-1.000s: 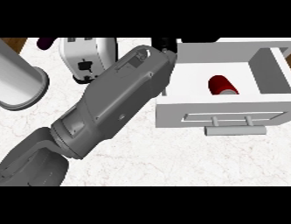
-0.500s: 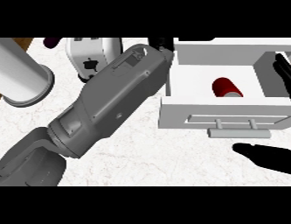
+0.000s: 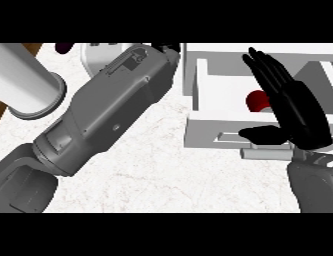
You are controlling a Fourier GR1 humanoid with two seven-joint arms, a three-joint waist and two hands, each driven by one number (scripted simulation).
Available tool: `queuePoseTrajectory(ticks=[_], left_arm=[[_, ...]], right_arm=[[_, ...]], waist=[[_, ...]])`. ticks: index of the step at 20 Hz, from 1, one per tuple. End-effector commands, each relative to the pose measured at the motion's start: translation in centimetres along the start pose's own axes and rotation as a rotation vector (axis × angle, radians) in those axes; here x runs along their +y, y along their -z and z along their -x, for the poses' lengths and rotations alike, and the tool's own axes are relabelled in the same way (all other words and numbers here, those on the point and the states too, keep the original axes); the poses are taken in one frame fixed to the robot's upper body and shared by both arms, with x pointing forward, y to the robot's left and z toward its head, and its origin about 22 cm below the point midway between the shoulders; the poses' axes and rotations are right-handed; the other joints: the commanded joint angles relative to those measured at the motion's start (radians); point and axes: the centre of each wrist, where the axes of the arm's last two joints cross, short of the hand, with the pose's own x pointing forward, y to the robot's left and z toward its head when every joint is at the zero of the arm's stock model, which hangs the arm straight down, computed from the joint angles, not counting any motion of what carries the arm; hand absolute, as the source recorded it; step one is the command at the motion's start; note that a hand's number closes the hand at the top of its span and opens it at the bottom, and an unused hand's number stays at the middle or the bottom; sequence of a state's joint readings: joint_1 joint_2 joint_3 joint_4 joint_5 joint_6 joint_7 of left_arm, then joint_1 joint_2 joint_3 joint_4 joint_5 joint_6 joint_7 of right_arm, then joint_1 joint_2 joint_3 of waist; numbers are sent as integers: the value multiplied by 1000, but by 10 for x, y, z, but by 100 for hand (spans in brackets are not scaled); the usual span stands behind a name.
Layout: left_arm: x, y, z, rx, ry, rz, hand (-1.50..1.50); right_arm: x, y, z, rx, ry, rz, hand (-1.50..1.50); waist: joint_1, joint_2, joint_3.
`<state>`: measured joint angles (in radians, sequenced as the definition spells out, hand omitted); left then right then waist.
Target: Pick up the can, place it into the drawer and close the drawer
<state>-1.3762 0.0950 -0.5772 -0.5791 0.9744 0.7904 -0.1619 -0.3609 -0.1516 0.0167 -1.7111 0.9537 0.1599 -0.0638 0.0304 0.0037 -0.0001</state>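
The red can lies inside the open white drawer, partly hidden behind my right hand. That hand is black and open, its fingers straight and pointing away from me, and it hovers over the drawer's right half with its thumb above the drawer handle. My left forearm runs diagonally from the lower left to the top centre. Only a dark sliver of the left hand shows past the wrist, by the drawer's far left corner.
A tall white cylinder stands at the left near the counter's edge, with wooden floor beyond it. A white appliance sits at the top, behind my left forearm. Bare marble counter lies in front of the drawer.
My right hand has come in from the right edge and now stands over the drawer, covering part of the can. The left forearm has shifted left, away from the drawer.
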Motion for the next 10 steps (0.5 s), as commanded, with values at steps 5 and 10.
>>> queuePoseTrajectory(ticks=[5,10], left_arm=[[9,-8,-8,-9,12,-14,-150],[51,1,-9,-5,18,-38,-150]], right_arm=[[69,29,26,38,-180,-79,-150],[84,54,41,95,-218,-82,-150]], waist=[[21,-3,1],[17,-1,1]])
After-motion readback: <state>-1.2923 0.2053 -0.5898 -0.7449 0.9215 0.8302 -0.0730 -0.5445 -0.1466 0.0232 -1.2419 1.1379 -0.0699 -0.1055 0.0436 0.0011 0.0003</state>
